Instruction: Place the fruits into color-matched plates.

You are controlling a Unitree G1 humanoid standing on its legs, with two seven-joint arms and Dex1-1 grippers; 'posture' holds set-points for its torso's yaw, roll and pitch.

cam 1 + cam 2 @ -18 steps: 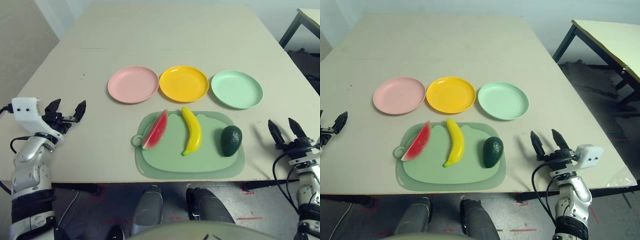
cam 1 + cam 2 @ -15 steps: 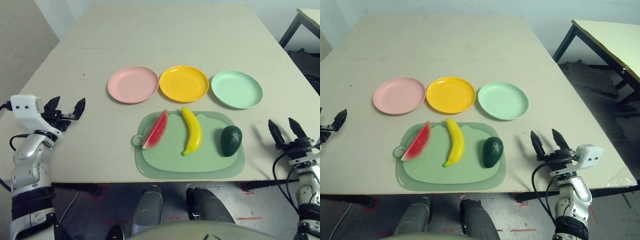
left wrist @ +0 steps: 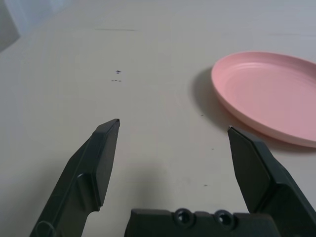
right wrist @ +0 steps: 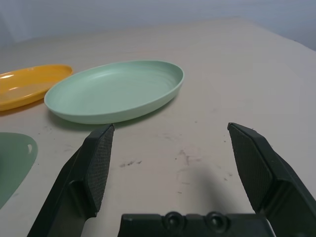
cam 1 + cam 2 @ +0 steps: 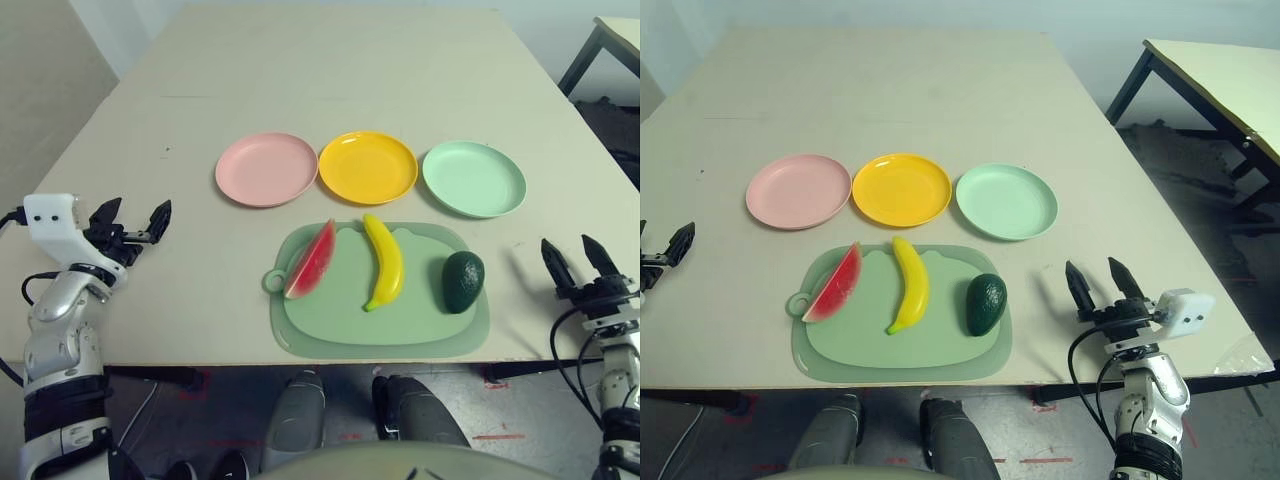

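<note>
— While all three toy fruits lie on the pale green rounded mat (image 5: 430, 330), any risk?
— Round dark green avocado (image 5: 463, 280) likely to roll if nudged; mat lies near table edge (image 5: 180, 358).
— Grippers?
— Left gripper (image 5: 132, 222) and right gripper (image 5: 580, 264) spread wide, empty, well apart from fruit.
— Room?
— Ample around pink plastic plate (image 5: 266, 169) and mint green plastic plate (image 5: 473, 179).

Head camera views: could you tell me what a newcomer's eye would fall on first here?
Probably the row of three plates, pink plate, yellow plate and mint green plate, all empty. Just in front, a pale green mat holds the watermelon wedge, banana and avocado side by side, apart.
</note>
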